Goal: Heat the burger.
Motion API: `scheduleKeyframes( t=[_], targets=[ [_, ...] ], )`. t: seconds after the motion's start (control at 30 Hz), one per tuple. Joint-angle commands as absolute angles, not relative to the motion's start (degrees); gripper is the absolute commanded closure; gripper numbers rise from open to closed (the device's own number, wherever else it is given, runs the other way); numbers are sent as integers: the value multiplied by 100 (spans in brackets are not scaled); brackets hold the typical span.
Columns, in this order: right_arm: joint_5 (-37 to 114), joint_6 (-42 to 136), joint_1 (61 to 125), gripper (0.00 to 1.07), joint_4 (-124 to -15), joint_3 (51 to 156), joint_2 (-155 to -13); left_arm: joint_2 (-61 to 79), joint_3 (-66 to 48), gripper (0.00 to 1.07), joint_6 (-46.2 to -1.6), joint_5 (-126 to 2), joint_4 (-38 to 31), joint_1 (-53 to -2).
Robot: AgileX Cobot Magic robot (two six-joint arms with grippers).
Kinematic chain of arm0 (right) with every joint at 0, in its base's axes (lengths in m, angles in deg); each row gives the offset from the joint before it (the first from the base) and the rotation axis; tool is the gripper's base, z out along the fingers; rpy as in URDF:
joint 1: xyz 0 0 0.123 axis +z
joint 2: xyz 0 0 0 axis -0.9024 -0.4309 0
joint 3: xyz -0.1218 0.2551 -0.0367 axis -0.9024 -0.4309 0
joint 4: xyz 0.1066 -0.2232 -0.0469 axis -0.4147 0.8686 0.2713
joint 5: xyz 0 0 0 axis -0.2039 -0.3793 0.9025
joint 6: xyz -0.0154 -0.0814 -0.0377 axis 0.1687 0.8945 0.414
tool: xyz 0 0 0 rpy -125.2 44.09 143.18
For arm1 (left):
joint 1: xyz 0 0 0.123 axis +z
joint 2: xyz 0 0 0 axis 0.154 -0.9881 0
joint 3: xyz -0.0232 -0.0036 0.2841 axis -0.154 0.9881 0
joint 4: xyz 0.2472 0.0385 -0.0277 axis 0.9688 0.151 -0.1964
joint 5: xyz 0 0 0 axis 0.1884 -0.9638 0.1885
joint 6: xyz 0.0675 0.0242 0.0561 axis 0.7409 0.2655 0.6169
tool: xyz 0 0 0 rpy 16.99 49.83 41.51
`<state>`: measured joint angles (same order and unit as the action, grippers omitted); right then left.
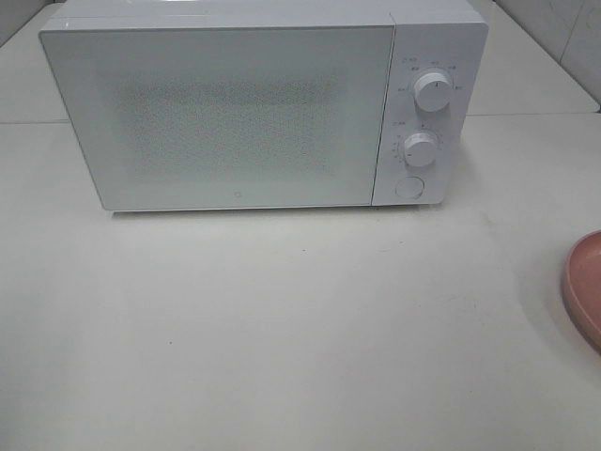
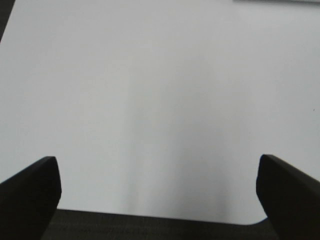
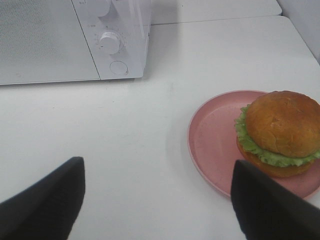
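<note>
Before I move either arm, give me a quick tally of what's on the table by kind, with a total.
Microwave: 1, white, door shut
Plate: 1, pink
Burger: 1, sitting on the plate
Total: 3 things

- a white microwave (image 1: 244, 108) stands at the back of the white table (image 1: 282, 338), its door shut.
- two round knobs (image 1: 432, 91) and a round button (image 1: 409, 187) sit on its right panel.
- a pink plate (image 1: 584, 287) shows partly at the right edge.
</note>
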<state>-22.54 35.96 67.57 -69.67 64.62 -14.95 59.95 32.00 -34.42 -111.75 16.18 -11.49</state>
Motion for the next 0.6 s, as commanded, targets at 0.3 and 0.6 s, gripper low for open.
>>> scheduleKeyframes(
  t=[0.3, 0.6],
  targets=[
    [-2231, 3562, 6723, 32, -6967, 6451, -1335, 7467, 3251, 8, -3419, -11009, 1601, -1138],
    [-2231, 3562, 6723, 32, -6967, 6451, -1352, 7932, 3251, 8, -3459, -11009, 1446, -1138]
  ],
)
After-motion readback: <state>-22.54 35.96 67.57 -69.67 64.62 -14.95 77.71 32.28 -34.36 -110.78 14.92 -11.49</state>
